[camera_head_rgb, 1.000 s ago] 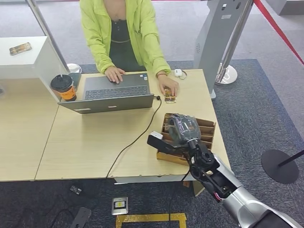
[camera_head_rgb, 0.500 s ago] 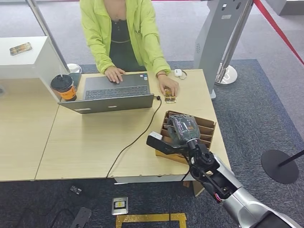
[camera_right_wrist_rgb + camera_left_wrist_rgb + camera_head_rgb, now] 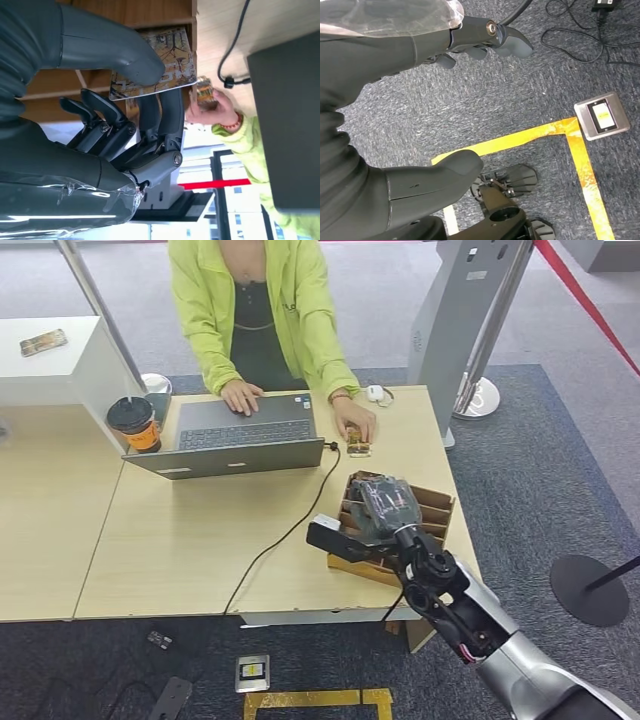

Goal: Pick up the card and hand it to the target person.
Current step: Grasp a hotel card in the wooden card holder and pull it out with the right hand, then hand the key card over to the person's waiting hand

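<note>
The right hand (image 3: pixel 124 115) pinches the card (image 3: pixel 166 65) between its thick grey thumb and darker fingers (image 3: pixel 171 112); the thumb hides part of the flat, printed face, whose pattern is hard to make out. Just beneath the hand sits a brown cardboard box (image 3: pixel 438 510) with slatted dividers, partly covered by the hand's clear plastic wrap. Beyond it on the pale wood-grain worktop (image 3: pixel 189 530), a person's hand (image 3: pixel 355 420) rests on a small patterned object (image 3: pixel 358 447), beside a grey laptop (image 3: pixel 241 435). The left hand (image 3: pixel 414 100) hangs above dark carpet, fingers loosely apart, holding nothing.
</note>
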Robot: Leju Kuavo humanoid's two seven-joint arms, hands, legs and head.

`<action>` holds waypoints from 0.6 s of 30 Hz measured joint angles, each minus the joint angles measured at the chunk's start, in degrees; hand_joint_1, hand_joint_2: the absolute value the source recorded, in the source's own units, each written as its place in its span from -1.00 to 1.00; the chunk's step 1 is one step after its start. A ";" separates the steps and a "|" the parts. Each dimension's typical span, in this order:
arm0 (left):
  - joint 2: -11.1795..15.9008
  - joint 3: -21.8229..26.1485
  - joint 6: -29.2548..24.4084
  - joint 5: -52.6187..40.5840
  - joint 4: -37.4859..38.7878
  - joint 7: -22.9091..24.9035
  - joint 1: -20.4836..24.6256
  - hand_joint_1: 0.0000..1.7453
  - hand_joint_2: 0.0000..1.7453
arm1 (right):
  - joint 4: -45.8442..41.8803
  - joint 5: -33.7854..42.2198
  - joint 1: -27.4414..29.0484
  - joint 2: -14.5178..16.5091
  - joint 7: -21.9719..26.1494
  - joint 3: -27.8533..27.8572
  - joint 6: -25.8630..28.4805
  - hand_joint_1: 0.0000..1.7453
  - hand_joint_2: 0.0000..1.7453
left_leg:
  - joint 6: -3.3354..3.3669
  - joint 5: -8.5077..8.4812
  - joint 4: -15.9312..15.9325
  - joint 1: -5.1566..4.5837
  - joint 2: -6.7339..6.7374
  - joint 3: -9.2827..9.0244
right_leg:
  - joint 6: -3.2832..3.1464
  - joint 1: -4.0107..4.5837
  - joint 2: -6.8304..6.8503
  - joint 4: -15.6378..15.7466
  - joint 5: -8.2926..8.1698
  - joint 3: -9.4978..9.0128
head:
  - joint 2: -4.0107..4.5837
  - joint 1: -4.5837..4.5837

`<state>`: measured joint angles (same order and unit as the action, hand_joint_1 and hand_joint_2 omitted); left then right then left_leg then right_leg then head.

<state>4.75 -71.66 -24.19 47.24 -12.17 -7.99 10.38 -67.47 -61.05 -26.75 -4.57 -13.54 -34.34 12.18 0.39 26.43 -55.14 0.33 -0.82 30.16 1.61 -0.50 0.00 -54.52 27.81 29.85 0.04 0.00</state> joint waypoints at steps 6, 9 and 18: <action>0.08 -0.01 0.05 0.86 0.02 -0.43 -0.38 -1.00 1.00 | -11.56 4.40 -4.79 -4.93 -1.98 1.10 -9.84 1.00 1.00 | 0.01 -0.01 -0.03 -0.02 0.05 0.00 | 0.02 -0.03 -0.03 0.00 -0.04 0.01 | 0.00 0.01; 0.14 -0.01 -0.03 1.40 0.02 -0.78 -0.67 -1.00 1.00 | -17.25 8.51 -10.22 -7.82 -3.02 1.35 -13.44 1.00 1.00 | 0.02 -0.01 -0.04 -0.02 0.08 0.00 | 0.04 -0.04 -0.08 0.00 -0.06 0.02 | 0.00 0.02; 0.16 -0.01 -0.45 1.55 0.02 -1.05 -0.74 -1.00 1.00 | -25.09 12.83 -26.21 -12.90 -6.02 1.49 -13.19 1.00 1.00 | 0.02 -0.01 -0.04 -0.01 0.07 0.02 | 0.04 0.00 -0.07 0.00 -0.06 0.02 | 0.00 0.01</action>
<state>4.91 -71.67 -24.64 48.79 -12.16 -9.04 9.64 -92.56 -48.23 -52.96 -17.47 -19.56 -32.84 -1.01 0.41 26.41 -55.17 0.31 -0.75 30.18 1.65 -0.50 -0.07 -54.52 27.75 29.87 0.04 0.01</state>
